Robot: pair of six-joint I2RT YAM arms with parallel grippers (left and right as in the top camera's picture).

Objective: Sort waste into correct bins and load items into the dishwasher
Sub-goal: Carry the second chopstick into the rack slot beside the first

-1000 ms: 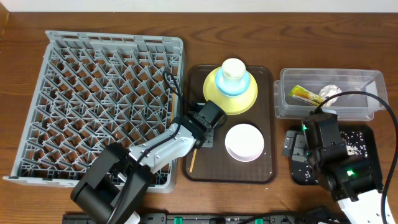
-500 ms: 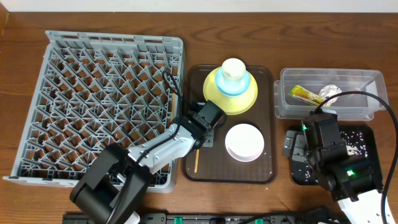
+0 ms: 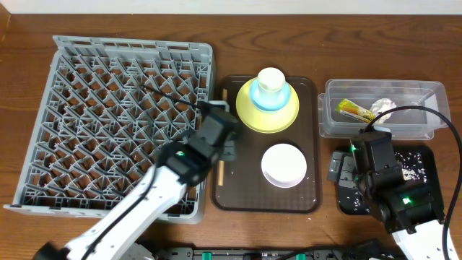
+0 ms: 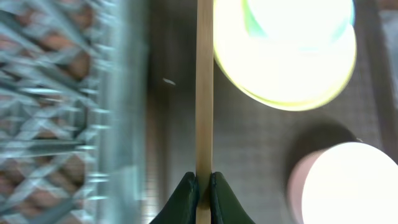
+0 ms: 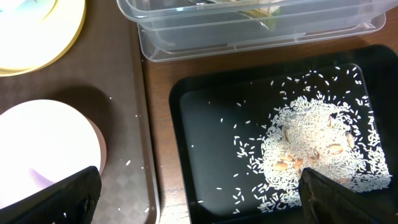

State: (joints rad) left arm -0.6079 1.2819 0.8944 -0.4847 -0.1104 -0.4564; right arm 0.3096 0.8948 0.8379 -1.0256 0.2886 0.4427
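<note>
Wooden table (image 3: 289,29); chopsticks (image 4: 204,93) in left gripper (image 4: 204,190)

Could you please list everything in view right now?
dish rack: one, grey, table's left.
serving tray: one, brown, centre.
plate: one, yellow, serving tray rear.
blue bowl: one, light blue, on plate.
cup: one, white, atop blue bowl.
white bowl: one, white, serving tray front.
chopsticks: number unclear, wooden, over serving tray's left edge.
clear tub: one, right rear.
wrapper: one, green-yellow, in tub.
tissue: one, white, in tub.
black tray: one, right front.
rice scraps: many, whitish, in black tray.
left gripper: shut on chopsticks.
right gripper: open, over black tray.
</note>
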